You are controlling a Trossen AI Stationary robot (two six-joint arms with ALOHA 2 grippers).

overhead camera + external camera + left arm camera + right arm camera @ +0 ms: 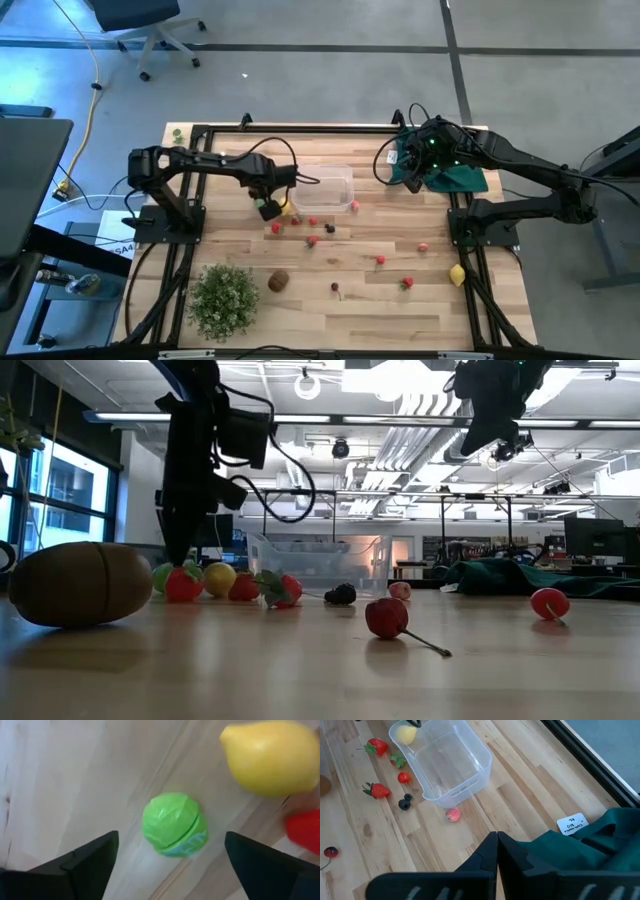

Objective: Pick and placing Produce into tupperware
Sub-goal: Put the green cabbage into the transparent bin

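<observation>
With my left gripper spread wide, its 2 fingers flank the green ball on the table, a lemon just beyond. Farther off sits the tub, and my right gripper hangs pressed together over the green cloth.

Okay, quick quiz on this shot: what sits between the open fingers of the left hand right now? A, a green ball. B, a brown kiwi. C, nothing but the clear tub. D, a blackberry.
A: in the left wrist view the green ball lies on the wooden table in the gap of the open left hand, untouched by either finger, with a lemon just beyond it.
</observation>
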